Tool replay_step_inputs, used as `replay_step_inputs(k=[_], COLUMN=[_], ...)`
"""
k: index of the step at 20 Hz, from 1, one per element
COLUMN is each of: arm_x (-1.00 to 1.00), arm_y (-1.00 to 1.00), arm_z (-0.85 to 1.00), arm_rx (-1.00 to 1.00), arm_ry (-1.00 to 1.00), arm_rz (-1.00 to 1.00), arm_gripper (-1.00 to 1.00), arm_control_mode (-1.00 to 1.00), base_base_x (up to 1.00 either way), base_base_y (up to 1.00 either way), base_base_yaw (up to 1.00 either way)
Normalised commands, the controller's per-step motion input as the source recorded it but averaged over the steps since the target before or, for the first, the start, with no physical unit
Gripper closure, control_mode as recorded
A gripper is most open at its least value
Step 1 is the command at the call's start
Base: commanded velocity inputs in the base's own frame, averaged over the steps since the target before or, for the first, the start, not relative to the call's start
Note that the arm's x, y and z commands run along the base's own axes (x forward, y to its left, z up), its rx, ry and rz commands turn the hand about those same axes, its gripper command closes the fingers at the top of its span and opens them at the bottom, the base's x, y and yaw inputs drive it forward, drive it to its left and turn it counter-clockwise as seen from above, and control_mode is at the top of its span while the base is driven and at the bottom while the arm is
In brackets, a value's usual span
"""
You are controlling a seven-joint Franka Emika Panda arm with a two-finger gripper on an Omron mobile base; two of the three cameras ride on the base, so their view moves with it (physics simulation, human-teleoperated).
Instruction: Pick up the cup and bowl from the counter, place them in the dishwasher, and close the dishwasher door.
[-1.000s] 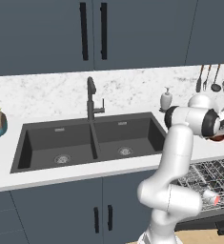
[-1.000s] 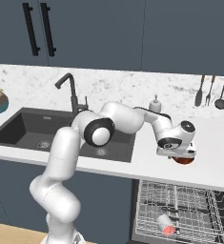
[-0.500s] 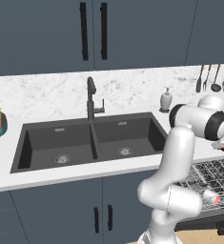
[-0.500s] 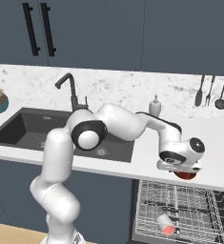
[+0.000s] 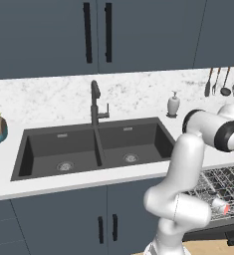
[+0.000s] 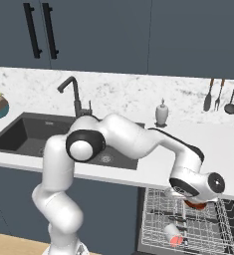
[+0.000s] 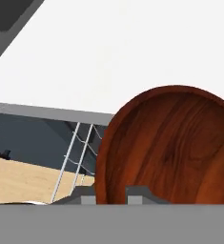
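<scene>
While my hand (image 6: 194, 203) is clamped on the bowl (image 7: 168, 147) rim, the dishwasher (image 6: 188, 226) rack sits right below it, so it's basically straight down from here.

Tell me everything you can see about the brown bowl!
The bowl is round, with a glossy reddish-brown inside that looks like wood grain. In the hand view it fills the lower right, open side toward the camera, with the gripper pinching its rim: one fingertip inside, one outside. From the right base view just a dark red sliver of it peeks out under the hand, above the open dishwasher's wire rack, past the counter edge.
</scene>
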Motion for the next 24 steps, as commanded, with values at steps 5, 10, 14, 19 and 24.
replay_step_inputs(k=[5, 10, 14, 19, 24], arm_x=[-0.4, -0.08, 0.0, 0.0, 0.0], arm_y=[-0.3, -0.21, 0.0, 0.0, -0.03], arm_z=[0.0, -0.19, -0.49, -0.44, -0.5], arm_rx=[0.11, 0.03, 0.0, 0.03, 0.01], arm_ry=[-0.11, -0.01, 0.01, 0.0, 0.0], arm_rz=[0.0, 0.0, 0.0, 0.04, 0.02], arm_gripper=[1.0, 1.0, 1.0, 1.0, 1.0], arm_control_mode=[-1.0, -1.0, -1.0, -1.0, -1.0], base_base_x=[0.0, 0.0, 0.0, 0.0, 0.0], base_base_y=[0.0, 0.0, 0.0, 0.0, 0.0], base_base_yaw=[0.0, 0.0, 0.0, 0.0, 0.0])
